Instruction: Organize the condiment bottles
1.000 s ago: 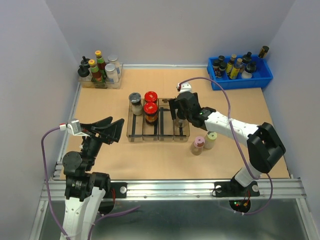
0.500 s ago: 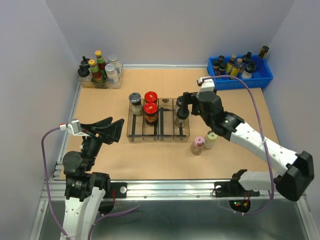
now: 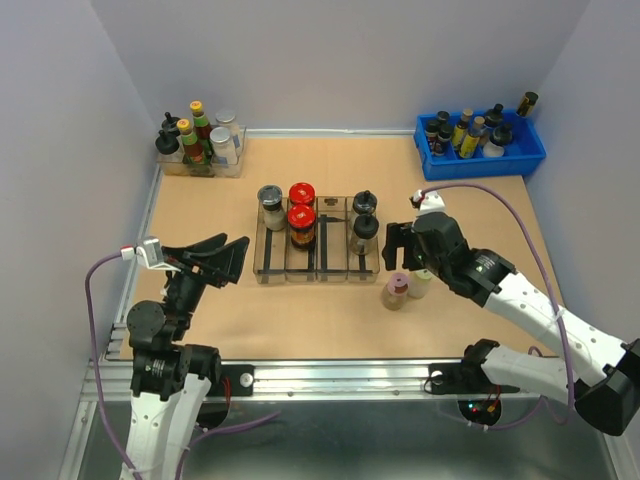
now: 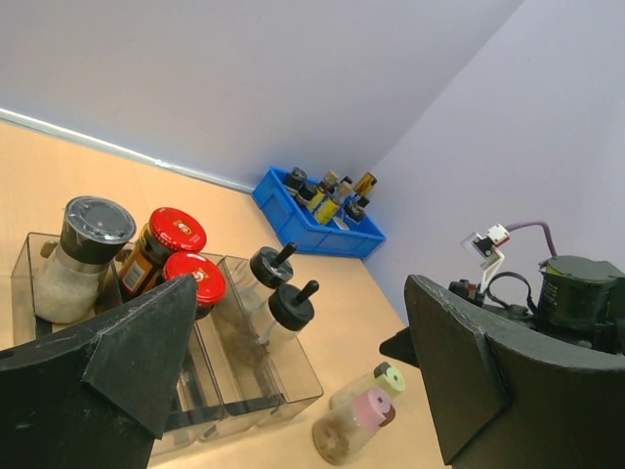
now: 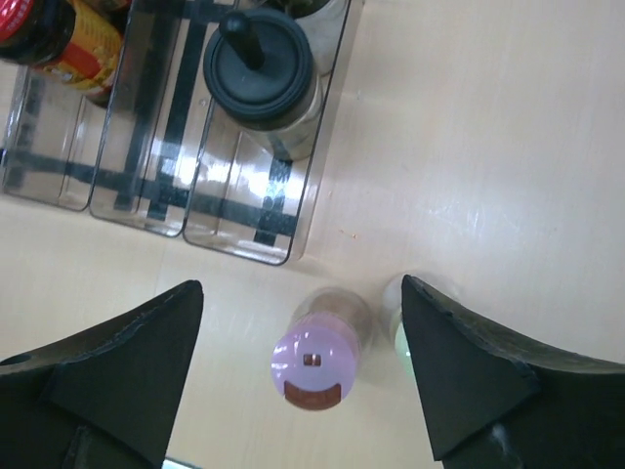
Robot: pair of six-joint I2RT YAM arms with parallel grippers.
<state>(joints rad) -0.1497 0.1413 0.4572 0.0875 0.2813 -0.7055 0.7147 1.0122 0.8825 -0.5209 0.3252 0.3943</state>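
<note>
A clear tray (image 3: 318,268) at the table's middle holds a grey-lidded jar (image 3: 271,205), two red-lidded jars (image 3: 302,193) (image 3: 301,222) and two black-knob jars (image 3: 364,204) (image 3: 364,230). A pink-capped jar (image 3: 397,290) and a pale-yellow-capped jar (image 3: 421,279) stand on the table just right of the tray's near corner. My right gripper (image 3: 402,255) is open and empty above them. In the right wrist view (image 5: 303,362) the pink-capped jar (image 5: 314,363) sits between its fingers, below them. My left gripper (image 3: 225,258) is open and empty, raised left of the tray (image 4: 293,376).
A blue bin (image 3: 480,158) of slim dark bottles sits at the back right. A clear holder (image 3: 200,165) with taller bottles stands at the back left. Walls close in on the left, back and right.
My right gripper let go of the second black-knob jar in the tray's right compartment and drew back toward the near right, over the pink-capped jar. The left arm has not moved.
</note>
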